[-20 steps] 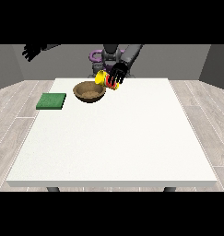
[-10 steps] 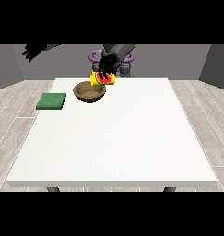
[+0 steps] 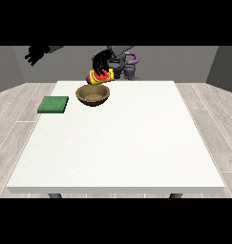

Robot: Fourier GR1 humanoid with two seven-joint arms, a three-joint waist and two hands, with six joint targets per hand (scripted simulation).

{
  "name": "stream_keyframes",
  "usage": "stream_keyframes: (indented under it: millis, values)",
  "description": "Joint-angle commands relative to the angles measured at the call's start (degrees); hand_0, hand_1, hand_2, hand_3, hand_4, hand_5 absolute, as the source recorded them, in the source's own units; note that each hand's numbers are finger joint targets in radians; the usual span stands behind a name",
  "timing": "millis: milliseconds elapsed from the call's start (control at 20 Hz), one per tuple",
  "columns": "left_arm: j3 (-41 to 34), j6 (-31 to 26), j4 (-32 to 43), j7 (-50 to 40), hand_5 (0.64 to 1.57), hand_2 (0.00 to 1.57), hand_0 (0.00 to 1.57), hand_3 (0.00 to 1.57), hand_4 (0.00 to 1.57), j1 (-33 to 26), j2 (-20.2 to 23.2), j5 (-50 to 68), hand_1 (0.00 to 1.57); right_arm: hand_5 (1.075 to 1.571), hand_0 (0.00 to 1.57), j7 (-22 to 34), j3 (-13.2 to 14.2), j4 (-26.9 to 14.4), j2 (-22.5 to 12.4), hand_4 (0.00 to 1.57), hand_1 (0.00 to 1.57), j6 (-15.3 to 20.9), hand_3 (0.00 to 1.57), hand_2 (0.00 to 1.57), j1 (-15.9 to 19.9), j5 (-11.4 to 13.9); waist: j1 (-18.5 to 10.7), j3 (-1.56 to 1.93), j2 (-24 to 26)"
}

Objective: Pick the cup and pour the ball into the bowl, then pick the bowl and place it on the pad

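A brown bowl point(image 3: 93, 95) stands on the white table point(image 3: 122, 143) near its far edge. Just above the bowl's far rim hangs a yellow and red cup point(image 3: 101, 76), tipped on its side with its mouth towards the view's left. The hand at the view's right point(image 3: 101, 63) reaches across from the robot's body, and its fingers are curled over the cup from above. The hand at the view's left point(image 3: 37, 54) is raised off the table, far to the left, with relaxed fingers and nothing in it. No ball shows.
A green pad point(image 3: 53, 104) lies flat on the table near its left edge, left of the bowl. The robot's torso point(image 3: 124, 62) stands behind the table's far edge.
The hand with the cup has moved towards the view's left, from beside the bowl to over its far rim, and the cup has tipped further over. The other hand stays raised.
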State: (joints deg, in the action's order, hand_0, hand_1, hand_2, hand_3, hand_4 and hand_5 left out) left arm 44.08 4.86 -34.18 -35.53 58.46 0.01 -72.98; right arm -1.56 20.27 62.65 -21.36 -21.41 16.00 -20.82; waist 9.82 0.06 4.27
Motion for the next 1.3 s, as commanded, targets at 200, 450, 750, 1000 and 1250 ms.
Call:
stream_keyframes:
  millis: [200, 450, 750, 1000, 1250]
  values:
    - [-6.53, 5.07, -7.68, 1.78, 1.570, 1.50, 0.32, 1.54, 1.11, -6.26, 3.56, 3.19, 0.32, 1.548, 0.00, 0.57, 1.22, 0.49, -1.06, 0.69, 0.00, -1.20, 0.27, 0.00, -7.23, -0.42, -3.05, -0.11, 5.61]
    - [-22.50, 12.94, -15.04, 11.75, 1.556, 1.37, 0.95, 1.08, 1.30, -10.13, 8.74, 20.82, 0.95, 1.551, 0.00, 1.80, 0.23, 2.82, 1.15, 0.74, 0.00, 3.97, 0.11, 0.00, -6.24, 1.37, -7.56, -0.54, 5.97]
    - [-42.84, 11.76, -24.27, 18.38, 1.568, 0.00, 0.00, 0.00, 1.15, -10.28, 8.67, 45.52, 0.00, 1.556, 0.00, 1.35, -0.46, 2.05, 3.78, 0.78, 0.00, 6.93, 0.00, 0.00, -7.15, 2.75, -11.81, -0.98, 5.05]
    - [-54.26, -0.93, -28.32, 24.75, 1.567, 0.00, 0.00, 0.00, 1.05, -11.70, 12.09, 63.94, 0.00, 1.560, 0.00, -1.81, -1.85, 1.14, 9.19, 0.78, 0.00, 11.25, 0.00, 0.00, -9.66, 5.07, -15.64, -0.43, 3.44]
    - [-62.55, -14.19, -26.86, 28.81, 1.561, 0.00, 0.00, 0.00, 1.06, -14.16, 19.61, 75.45, 0.00, 1.566, 0.00, -3.64, -3.03, 2.15, 13.64, 0.73, 0.00, 15.43, 0.00, 0.00, -8.40, 6.00, -17.12, -0.20, -1.08]
